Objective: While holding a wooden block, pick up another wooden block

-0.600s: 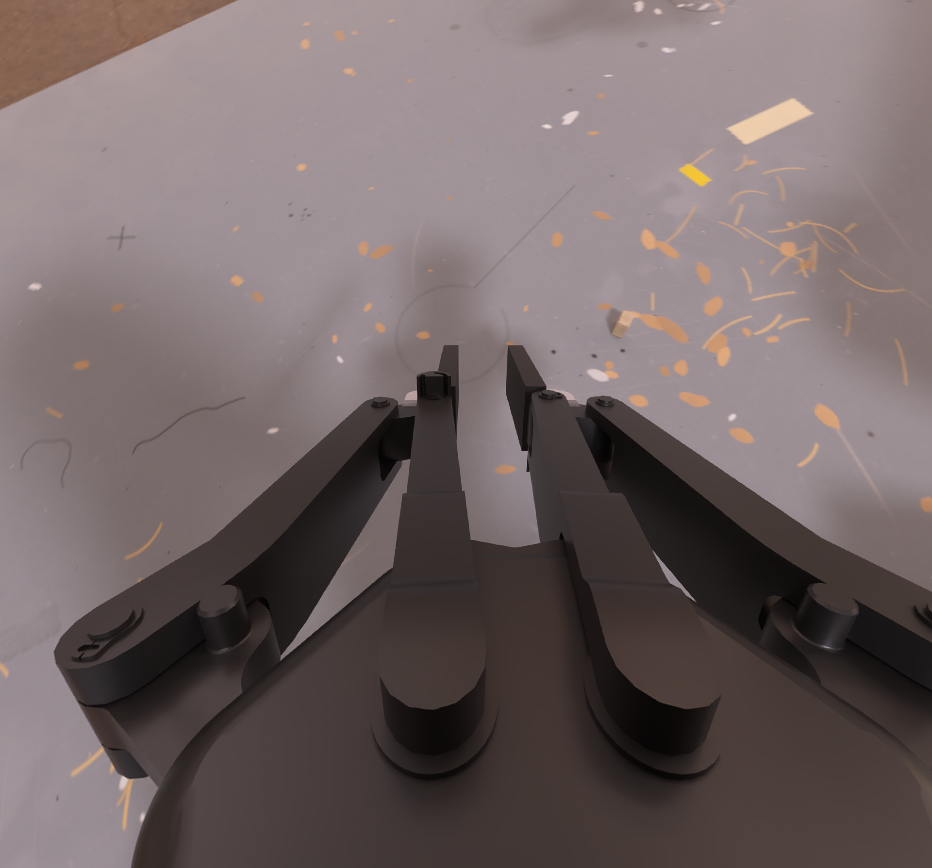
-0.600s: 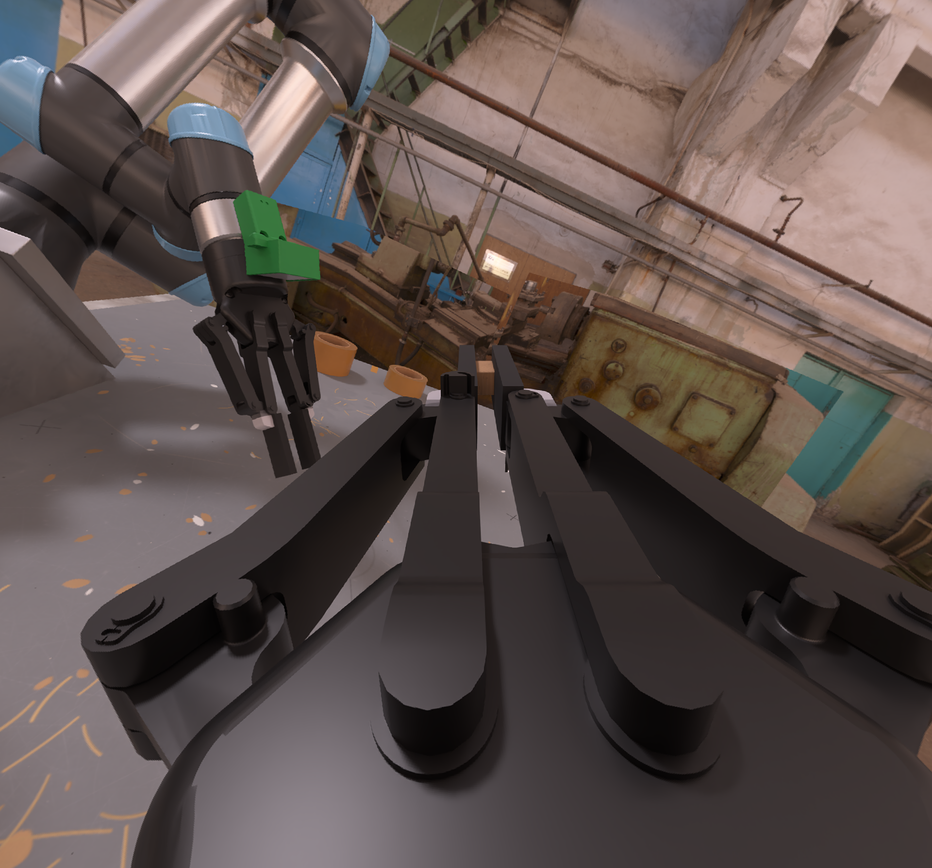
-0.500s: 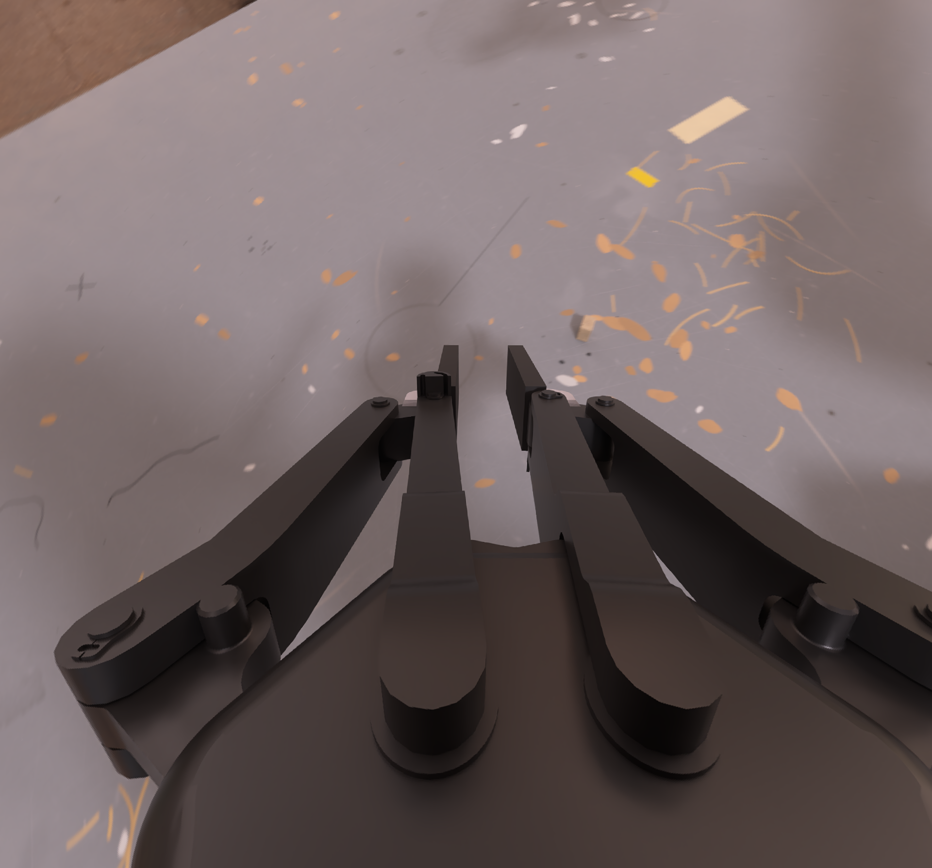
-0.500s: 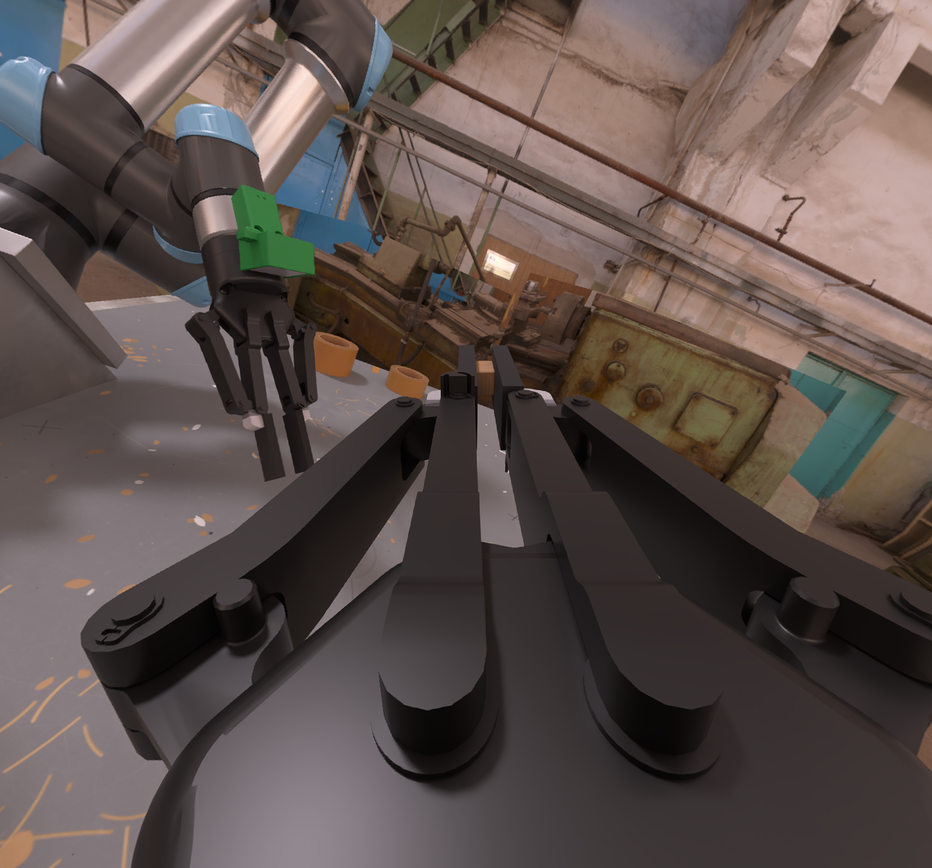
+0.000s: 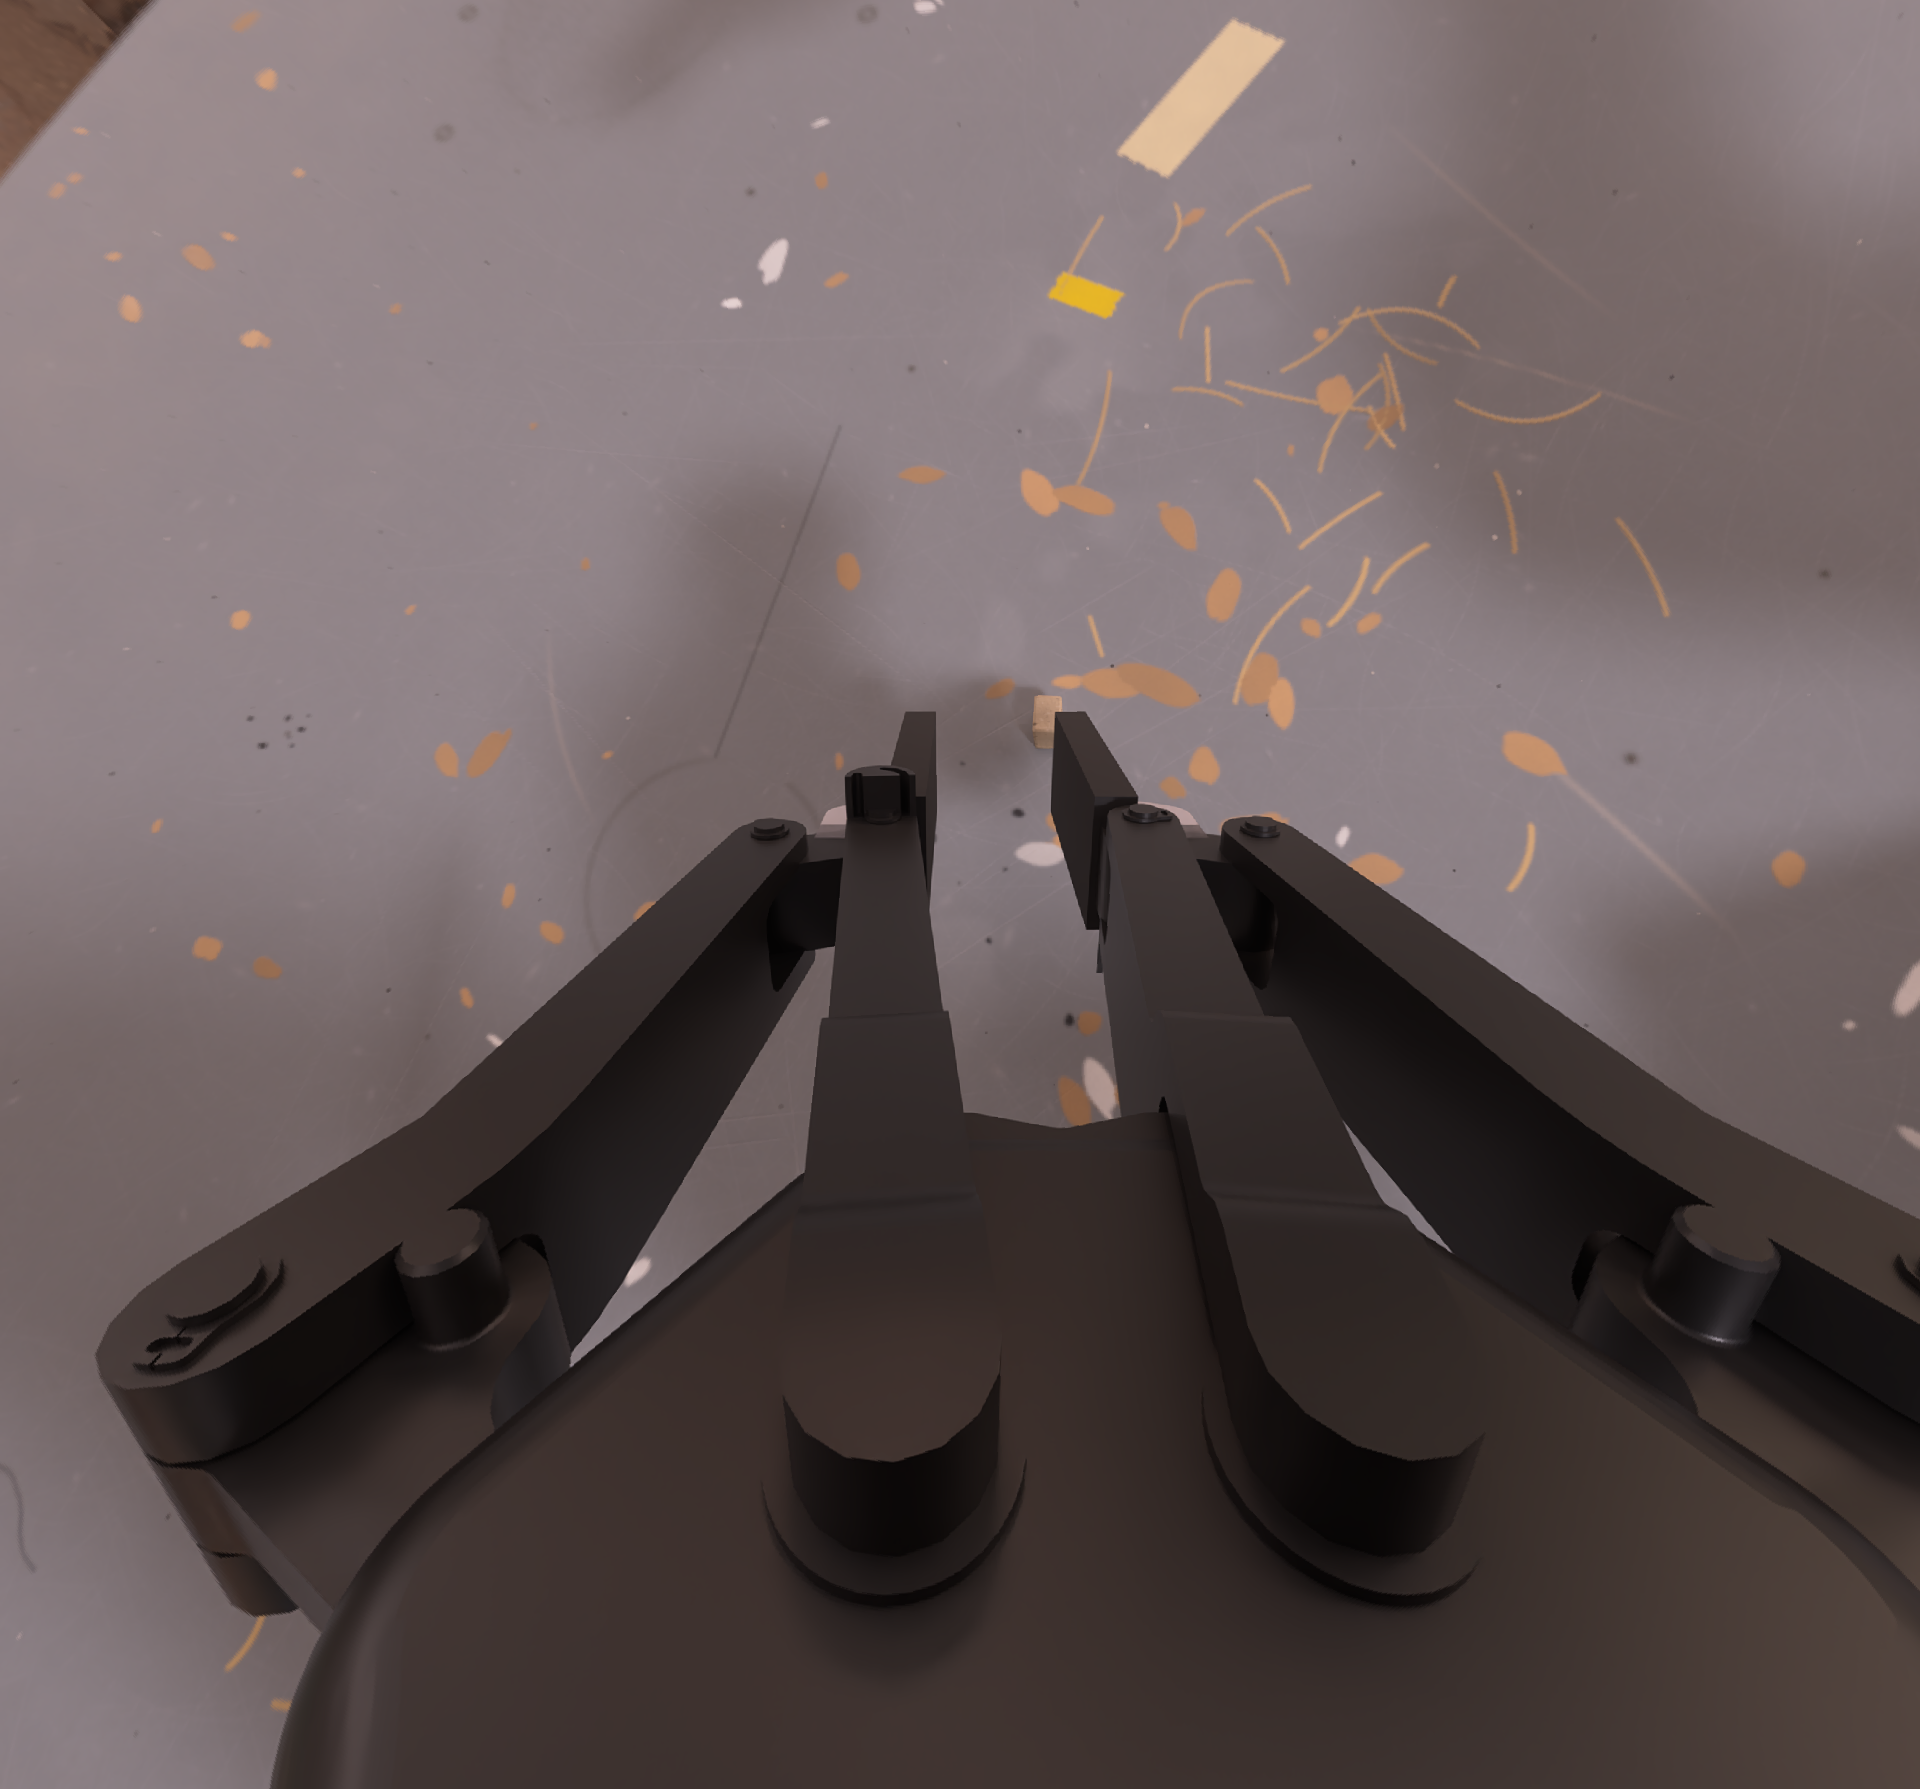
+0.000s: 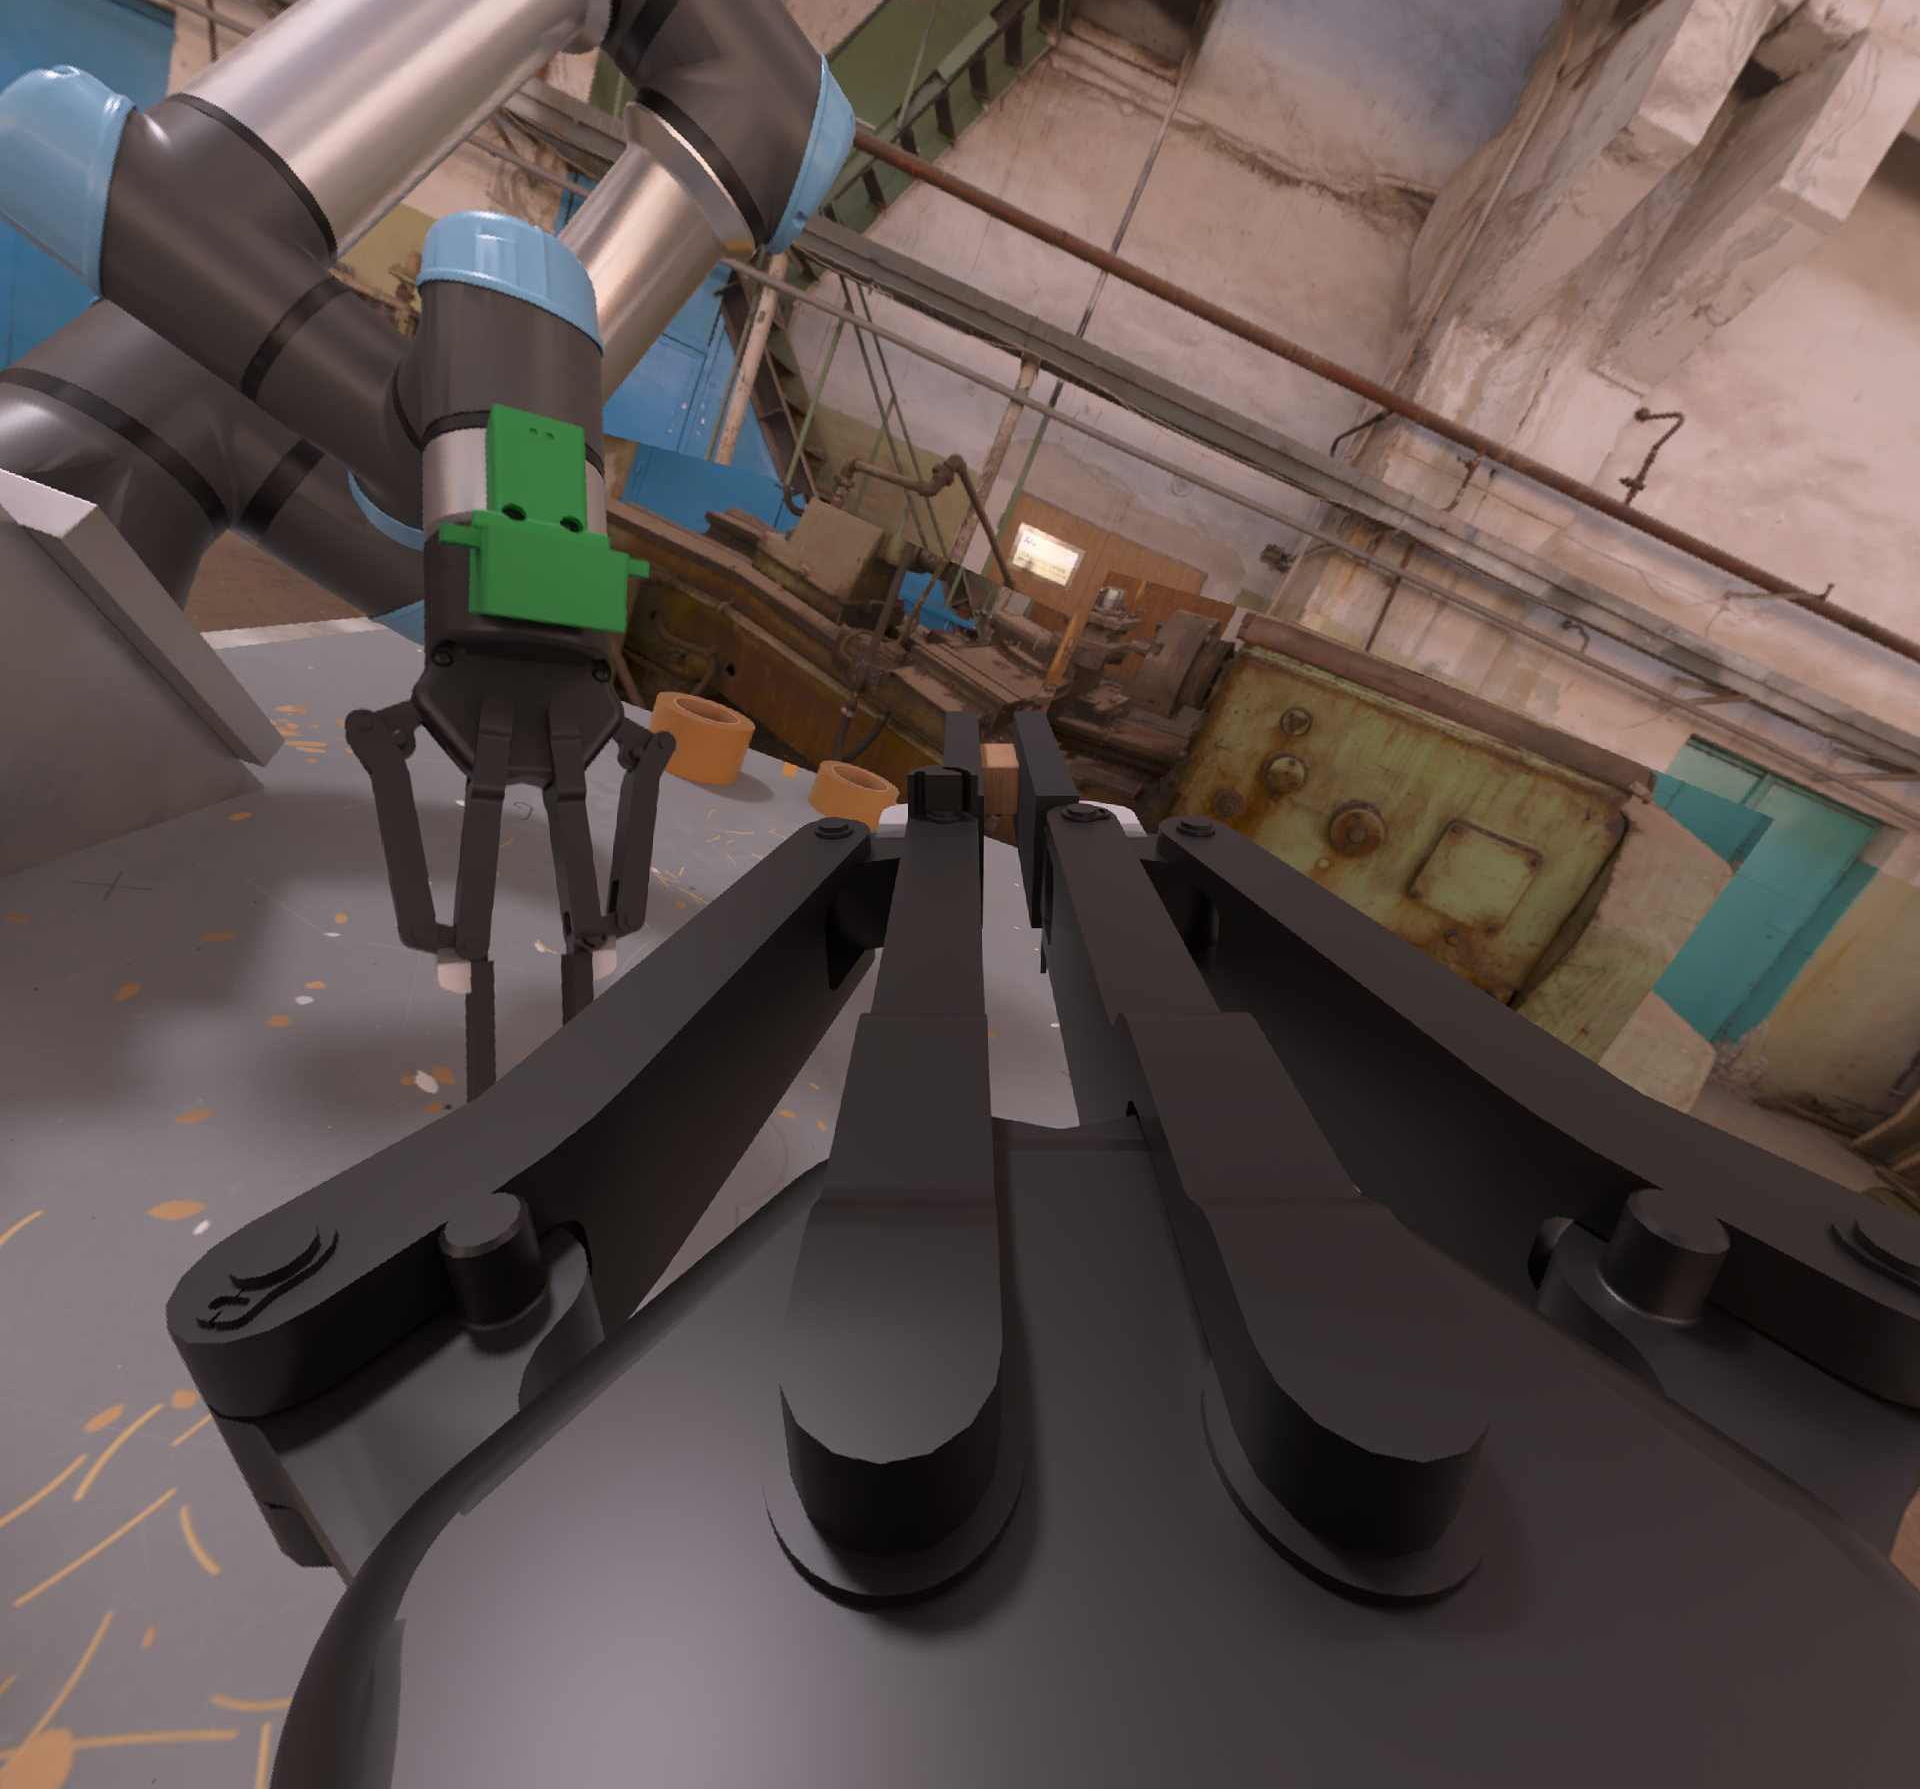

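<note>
- Left wrist view looks down on a grey table scattered with orange shavings, with the left gripper hanging over it, jaws parted by a narrow gap and nothing between them
- a small pale wooden block lies on the table just beyond the fingertips, close to the inner side of the right-hand finger and in line with the gap, apart from both fingers
- a cream tape strip and a yellow tape scrap lie farther off
- right wrist view shows the right gripper raised and tilted toward the hall, its jaws clamped on a second wooden block, seen as a tan sliver between the fingertips
- 2 orange rings sit on the table beyond
</note>
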{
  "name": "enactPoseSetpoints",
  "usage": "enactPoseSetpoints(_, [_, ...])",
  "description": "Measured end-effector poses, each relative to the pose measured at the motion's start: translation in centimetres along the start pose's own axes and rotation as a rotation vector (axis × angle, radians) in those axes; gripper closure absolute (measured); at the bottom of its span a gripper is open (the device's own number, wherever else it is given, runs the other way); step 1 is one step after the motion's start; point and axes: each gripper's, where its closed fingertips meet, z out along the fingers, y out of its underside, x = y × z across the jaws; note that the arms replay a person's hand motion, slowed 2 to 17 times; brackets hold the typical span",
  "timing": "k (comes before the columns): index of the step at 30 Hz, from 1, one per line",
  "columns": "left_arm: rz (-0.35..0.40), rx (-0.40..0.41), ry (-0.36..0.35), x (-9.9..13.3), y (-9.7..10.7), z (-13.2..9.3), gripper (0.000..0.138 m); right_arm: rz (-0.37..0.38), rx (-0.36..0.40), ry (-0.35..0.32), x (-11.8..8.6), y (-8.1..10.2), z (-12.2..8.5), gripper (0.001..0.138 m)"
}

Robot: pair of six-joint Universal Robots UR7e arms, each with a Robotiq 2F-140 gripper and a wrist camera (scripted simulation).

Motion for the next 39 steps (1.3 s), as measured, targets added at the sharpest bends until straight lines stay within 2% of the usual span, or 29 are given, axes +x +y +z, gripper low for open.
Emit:
enactPoseSetpoints(5, [0.008,-0.034,0.051,0.6,0.0,1.8,0.108,-0.002,0.004,-0.001,0.0,-0.1,0.0,0.13])
enactPoseSetpoints(12, [-0.022,-0.069,0.15,1.6,0.3,3.6,0.111,0.001,0.01,-0.001,0.0,-0.2,-0.2,0.13])
enactPoseSetpoints(25, [-0.107,-0.053,0.301,2.2,-0.5,4.8,0.122,0.016,0.019,0.004,0.4,0.0,-0.4,0.13])
enactPoseSetpoints(34, [-0.096,-0.057,0.317,2.1,-0.5,5.0,0.13,0.017,0.019,0.008,0.5,0.1,-0.5,0.13])
enactPoseSetpoints(39, [-0.09,-0.043,0.294,2.0,-0.6,5.1,0.131,0.018,0.018,0.008,0.5,0.2,-0.5,0.13])
